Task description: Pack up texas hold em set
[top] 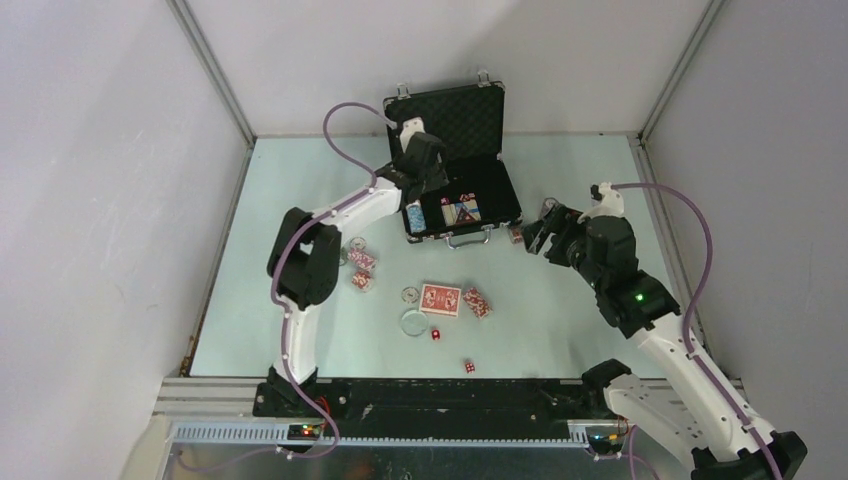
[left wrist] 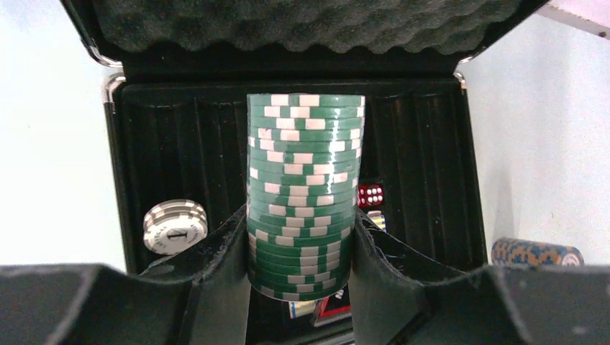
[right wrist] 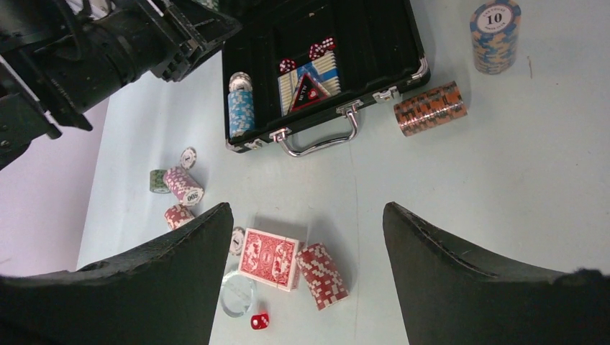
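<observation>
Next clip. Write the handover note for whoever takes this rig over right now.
Left gripper: shut on green chip stack, over the open briefcase.
Right gripper: open, empty, above the table.
Done: blue stack, cards, dice in the case.
To do: red-backed deck, clear disc, two loose dice, several chip stacks on the table; then shut the lid.

- Left arm [top: 345, 210] reaches far forward, elbow bent, left gripper [left wrist: 299, 214] clamped on a green stack [left wrist: 306, 144]
- Right arm [top: 660, 340] stretches forward and leans left, right gripper [right wrist: 306, 206] spread wide, aimed mostly sideways
</observation>
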### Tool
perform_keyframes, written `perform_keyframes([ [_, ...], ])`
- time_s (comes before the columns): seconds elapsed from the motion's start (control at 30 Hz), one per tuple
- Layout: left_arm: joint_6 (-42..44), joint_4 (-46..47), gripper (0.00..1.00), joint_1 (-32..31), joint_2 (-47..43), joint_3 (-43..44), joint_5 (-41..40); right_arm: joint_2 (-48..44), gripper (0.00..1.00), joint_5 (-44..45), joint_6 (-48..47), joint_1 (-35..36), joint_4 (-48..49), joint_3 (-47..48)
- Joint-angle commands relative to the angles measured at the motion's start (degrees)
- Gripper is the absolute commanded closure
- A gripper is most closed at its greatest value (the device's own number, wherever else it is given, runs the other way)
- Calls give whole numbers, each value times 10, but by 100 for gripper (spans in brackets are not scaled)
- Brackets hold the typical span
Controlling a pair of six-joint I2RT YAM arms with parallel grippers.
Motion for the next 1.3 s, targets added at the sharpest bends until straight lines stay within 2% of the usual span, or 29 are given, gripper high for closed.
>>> perform_keyframes([
  [0.0,-40,5,100,10,34,65,10,-11,21,-2,-1,-8,10,-3],
  [0.2,-65,-10,99,17,64,80,-2,-17,22,-9,-8,-24,6,-9],
  [0.5,-78,-16,84,20,93,90,7,-16,22,-43,-12,-51,13,-15],
  [0.57,-77,-19,72,21,99,96,6,-17,22,-49,-14,-56,15,-15],
  [0.6,-76,-21,53,23,101,100,7,-18,22,-51,-15,-58,16,-15],
  [0.63,-72,-22,44,23,102,102,10,-19,22,-53,-16,-59,16,-15],
  [0.67,-70,-28,30,25,103,108,13,-19,22,-55,-16,-61,18,-15],
  [0.9,-35,-46,11,28,73,115,-3,-16,22,-76,-14,-68,18,-15],
  [1.07,2,-66,7,29,17,104,-16,-3,22,-96,-25,-71,21,-15],
  [1.27,69,-65,2,29,-107,0,-3,50,23,-128,-32,-73,23,-7],
])
